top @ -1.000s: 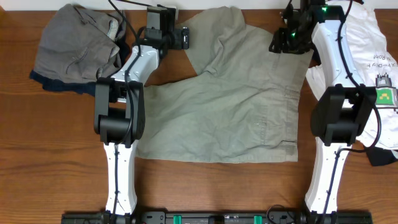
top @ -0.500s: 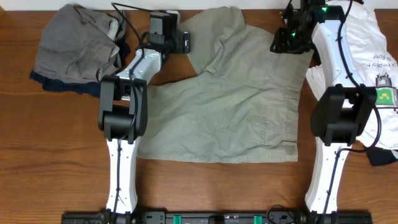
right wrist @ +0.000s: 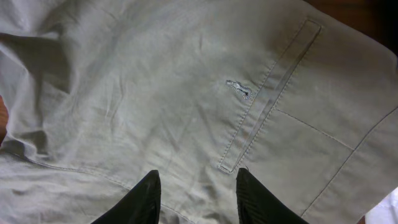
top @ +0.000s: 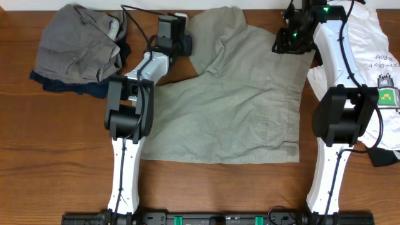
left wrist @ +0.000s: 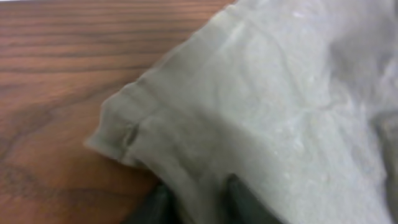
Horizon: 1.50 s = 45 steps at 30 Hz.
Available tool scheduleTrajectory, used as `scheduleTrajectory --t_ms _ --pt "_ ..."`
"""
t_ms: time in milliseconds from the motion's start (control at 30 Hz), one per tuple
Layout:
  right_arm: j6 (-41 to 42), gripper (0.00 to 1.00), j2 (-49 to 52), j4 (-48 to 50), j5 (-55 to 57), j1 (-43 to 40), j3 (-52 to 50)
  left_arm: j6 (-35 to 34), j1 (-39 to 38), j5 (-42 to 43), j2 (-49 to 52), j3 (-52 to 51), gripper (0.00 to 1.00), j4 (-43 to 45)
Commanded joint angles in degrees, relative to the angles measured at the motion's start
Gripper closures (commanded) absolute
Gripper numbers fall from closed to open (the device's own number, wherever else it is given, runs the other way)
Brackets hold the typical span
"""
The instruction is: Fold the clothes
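Pale khaki-olive shorts (top: 237, 106) lie spread flat on the wooden table (top: 50, 156). My left gripper (top: 186, 42) is at the far left leg's hem. In the left wrist view its two fingers (left wrist: 196, 199) are closing on a fold of the hem (left wrist: 124, 134) at the cloth's corner. My right gripper (top: 279, 45) hangs over the far right part of the shorts. In the right wrist view it (right wrist: 198, 186) stands open just above the cloth, beside a stitched back pocket (right wrist: 267, 99).
A folded grey garment (top: 78, 47) sits on a dark navy one at the far left. A white T-shirt with green print (top: 381, 69) lies at the right edge, with a black garment (top: 384, 156) below it.
My left gripper has slid right onto the shorts' leg hem and is closing on it. The right gripper stays in place, its fingers a little closer together.
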Motion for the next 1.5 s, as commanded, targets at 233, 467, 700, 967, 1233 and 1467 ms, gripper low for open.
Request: scheduleTrajectory --t_ms 233,467,700,967,1233,1467 --pt "-1.1 0.62 0.2 -0.2 -0.4 1.5 0.9 -7.1 2.1 -7.4 -1.0 0.8 0.94 -4.2" --pt "-1.0 0.62 0.2 -0.1 -0.5 2.1 0.9 -8.8 5.3 -11.3 -9.4 0.8 0.94 -20.3" --pt "-0.3 0.63 0.2 -1.3 -0.5 2.7 0.9 -8.7 7.3 -11.3 -16.7 0.8 0.94 -38.6" --pt "2.9 0.66 0.0 -1.2 -0.4 3.0 0.9 -7.1 7.6 -11.3 -18.8 0.8 0.36 -49.3" --pt "5.6 0.66 -6.2 -2.7 0.1 2.7 0.9 -7.0 9.2 -12.5 -24.5 0.8 0.28 -56.8" --pt "7.4 0.46 -16.6 -13.2 4.1 3.1 0.9 -7.1 10.2 -11.9 -36.5 0.8 0.24 -66.2"
